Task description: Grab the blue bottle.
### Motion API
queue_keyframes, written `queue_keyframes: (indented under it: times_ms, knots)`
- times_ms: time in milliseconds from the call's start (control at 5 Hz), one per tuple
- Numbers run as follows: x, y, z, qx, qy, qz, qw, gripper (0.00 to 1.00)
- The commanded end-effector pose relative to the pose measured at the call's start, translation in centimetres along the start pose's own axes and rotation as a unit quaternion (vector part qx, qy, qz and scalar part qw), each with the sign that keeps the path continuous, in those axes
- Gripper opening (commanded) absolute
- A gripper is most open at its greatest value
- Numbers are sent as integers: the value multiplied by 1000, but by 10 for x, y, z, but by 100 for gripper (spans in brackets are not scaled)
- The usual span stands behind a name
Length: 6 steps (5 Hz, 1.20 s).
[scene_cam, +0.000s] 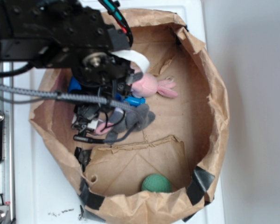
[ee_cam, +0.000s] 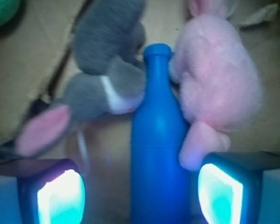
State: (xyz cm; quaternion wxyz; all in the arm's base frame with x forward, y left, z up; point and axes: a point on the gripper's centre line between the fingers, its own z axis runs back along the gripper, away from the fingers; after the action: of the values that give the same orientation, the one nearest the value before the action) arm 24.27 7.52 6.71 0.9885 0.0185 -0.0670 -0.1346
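Note:
The blue bottle [ee_cam: 157, 140] lies on the floor of a brown paper bag, its neck pointing away from the wrist camera. It sits wedged between a grey plush rabbit [ee_cam: 100, 70] on its left and a pink plush rabbit [ee_cam: 219, 84] on its right. My gripper [ee_cam: 140, 196] is open and straddles the bottle's body, with one lit pad [ee_cam: 60, 196] well clear on the left and the other pad [ee_cam: 220, 193] close on the right. In the exterior view the gripper [scene_cam: 94, 95] hides most of the bottle; only its two ends show.
The paper bag [scene_cam: 210, 93] has tall crumpled walls with black tape at the rim. A green ball [scene_cam: 156, 183] rests near the bag's front wall. A folded paper flap [scene_cam: 140, 154] lies below the grey rabbit [scene_cam: 133, 120]. The pink rabbit [scene_cam: 151, 86] touches the bottle.

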Motion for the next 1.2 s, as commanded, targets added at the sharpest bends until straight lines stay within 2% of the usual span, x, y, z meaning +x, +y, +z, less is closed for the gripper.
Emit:
queue_keyframes:
  times_ms: [0, 200, 400, 600, 800, 1000]
  knots:
    - [-7, 13, -17, 44, 4, 14, 999, 100]
    - [-10, 8, -31, 77, 6, 11, 997, 82]
    - [-11, 8, -35, 85, 4, 20, 996, 0]
    - [-12, 6, -39, 106, 3, 26, 994, 0]
    - [-10, 5, -22, 86, 6, 31, 996, 0]
    - [-2, 5, 27, 48, 8, 56, 997, 0]
